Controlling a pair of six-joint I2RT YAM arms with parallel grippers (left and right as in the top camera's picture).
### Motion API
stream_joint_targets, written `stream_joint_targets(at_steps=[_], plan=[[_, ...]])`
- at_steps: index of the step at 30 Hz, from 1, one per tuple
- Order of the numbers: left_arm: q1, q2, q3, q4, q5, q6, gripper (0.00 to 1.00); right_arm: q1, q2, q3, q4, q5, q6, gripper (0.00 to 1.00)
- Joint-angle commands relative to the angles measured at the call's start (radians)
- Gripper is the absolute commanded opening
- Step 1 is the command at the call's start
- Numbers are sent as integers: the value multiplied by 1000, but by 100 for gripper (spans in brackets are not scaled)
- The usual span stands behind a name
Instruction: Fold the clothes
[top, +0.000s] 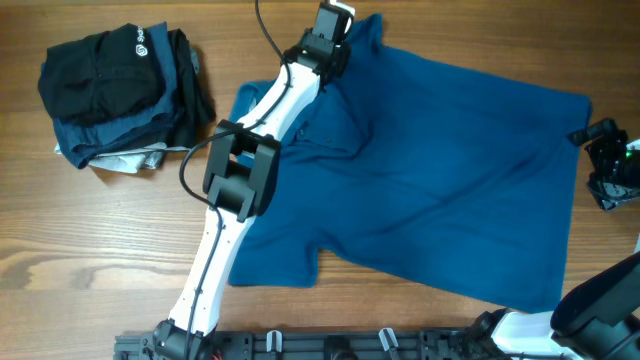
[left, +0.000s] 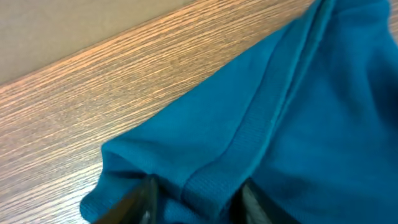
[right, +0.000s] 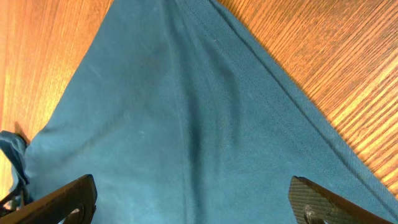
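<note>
Clothes here meant one large blue polo shirt (top: 440, 170), which lay spread out and rumpled across the middle and right of the wooden table (top: 60, 270). At the far left, well apart from it, sat a pile of dark garments (top: 110, 90), and the black one on top showed a small white logo (top: 140, 42). Next came the left arm (top: 250, 150), stretched from the near edge of the table over the shirt's left part to its far left corner. There the left gripper (left: 196, 202) was down at the fabric. Its fingers (left: 140, 202) stood on either side of a raised fold that carried a ribbed band (left: 249, 130), but whether they actually pinched the cloth could not be told. At the far right, the right gripper (right: 196, 202) was at the shirt's right edge, with its fingers spread wide and holding nothing. In its wrist view the shirt's stitched hem (right: 292, 109) ran slantwise over the wood.
</note>
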Motion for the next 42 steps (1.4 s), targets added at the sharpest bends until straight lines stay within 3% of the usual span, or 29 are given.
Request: stream_joint_targets(at_steps=[1,5,20,27,34,38,39,42], plan=[[2,13,3,15,-40,0,31,2,-19,14,3,-13,-6,99],[2,13,3,27,-44,-1,20,2,-19,14,3,-13,-6,100],[5,6,3,178,-41,-1,17,2,-19,14,3,-13,-6,100],[31,58,3,292,-32,-2,17,2,-19,14,4,-13,-5,99],[78,88,3,423,-5,-31,24,2,-19,14,6,-13,-5,99],[90,20,4,365,-5,-31,31,2,-19,14,6,-13,-6,99],[86,-10,4,325,-5,-31,29,2,-19,14,6,-13,-5,100],[60,-105,4,174,71,-32,8,2,-19,14,6,-13,-5,100]])
